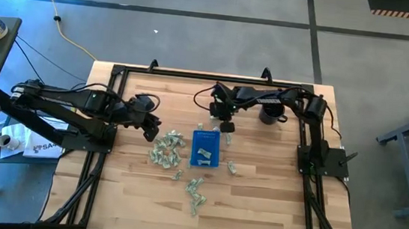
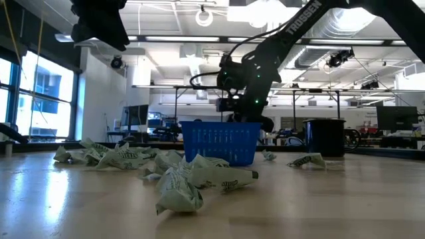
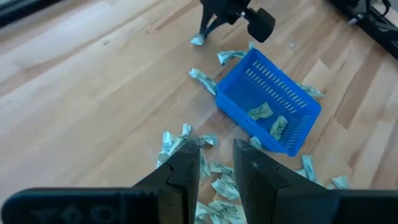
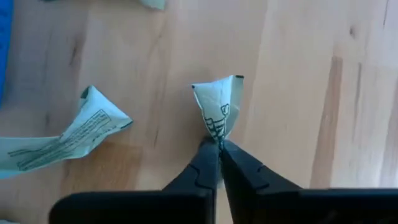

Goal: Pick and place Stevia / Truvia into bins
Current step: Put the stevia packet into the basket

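High view: right gripper [image 1: 227,126] is low over the pale wooden slatted worktop [image 1: 256,202], at about 1 o'clock off the small shallow rectangular blue plastic tray [image 1: 206,147], just beside its far edge. The tray's long axis runs 12 to 6 and two packets lie inside it. Loose pale green and white crumpled paper sweetener packets [image 1: 165,153] are heaped at the tray's 9 o'clock, with more at 6 o'clock and one at 4 o'clock. Left gripper [image 1: 150,130] hangs at about 10 o'clock from that heap. A round black mug [image 1: 270,113] stands at 2 o'clock, beyond the right gripper.

Low view: right gripper sits behind the tray's rim; its fingers are hidden there. Packets are strewn in front.

Left wrist view: left fingers [image 3: 186,171] stand apart with nothing between them, high up and to one side of the heap.

Right wrist view: right fingers [image 4: 202,168] are pinched tight on the near bottom corner of one pinched packet [image 4: 219,106]. The packet fans out from the tips, long axis in line with the fingers, free end pointing away from them. A second packet lies flat close by, apart from the fingers.
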`<state>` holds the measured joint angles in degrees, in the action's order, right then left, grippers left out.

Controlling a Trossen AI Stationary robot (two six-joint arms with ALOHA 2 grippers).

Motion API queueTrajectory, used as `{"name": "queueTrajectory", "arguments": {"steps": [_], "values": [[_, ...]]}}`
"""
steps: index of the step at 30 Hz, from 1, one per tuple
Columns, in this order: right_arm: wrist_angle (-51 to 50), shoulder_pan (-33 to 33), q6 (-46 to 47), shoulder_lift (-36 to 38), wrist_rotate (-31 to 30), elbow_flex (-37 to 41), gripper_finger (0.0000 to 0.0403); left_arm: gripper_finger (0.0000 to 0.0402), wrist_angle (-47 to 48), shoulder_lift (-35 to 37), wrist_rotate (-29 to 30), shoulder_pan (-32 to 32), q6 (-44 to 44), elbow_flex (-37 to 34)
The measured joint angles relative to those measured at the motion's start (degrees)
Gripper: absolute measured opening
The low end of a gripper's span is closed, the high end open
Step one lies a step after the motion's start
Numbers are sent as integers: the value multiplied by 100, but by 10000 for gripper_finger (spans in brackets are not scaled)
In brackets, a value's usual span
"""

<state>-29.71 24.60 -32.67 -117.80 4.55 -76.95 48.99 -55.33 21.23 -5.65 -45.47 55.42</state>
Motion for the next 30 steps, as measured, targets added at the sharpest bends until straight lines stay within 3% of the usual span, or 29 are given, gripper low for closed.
{"name": "queueTrajectory", "arguments": {"steps": [4,9,15,18,23,28,30], "values": [[-205,22,1145,161,-8,15,21,129,61,0,132,0,57,0],[-269,-135,1965,1127,302,10,7,129,124,-5,244,0,463,-2],[-644,-829,2923,1786,1926,9,3,129,116,-178,734,75,1201,-4],[-575,-1335,3320,1562,1976,11,12,129,91,-301,607,404,1534,-9],[44,-1845,3831,1226,1113,24,80,129,0,-518,-16,968,1817,-4],[-282,-1828,3877,1377,-41,24,184,129,35,-591,-456,1048,1955,-4],[-371,-1784,3787,1516,-764,16,223,129,40,-601,-480,1048,1966,-4]]}}
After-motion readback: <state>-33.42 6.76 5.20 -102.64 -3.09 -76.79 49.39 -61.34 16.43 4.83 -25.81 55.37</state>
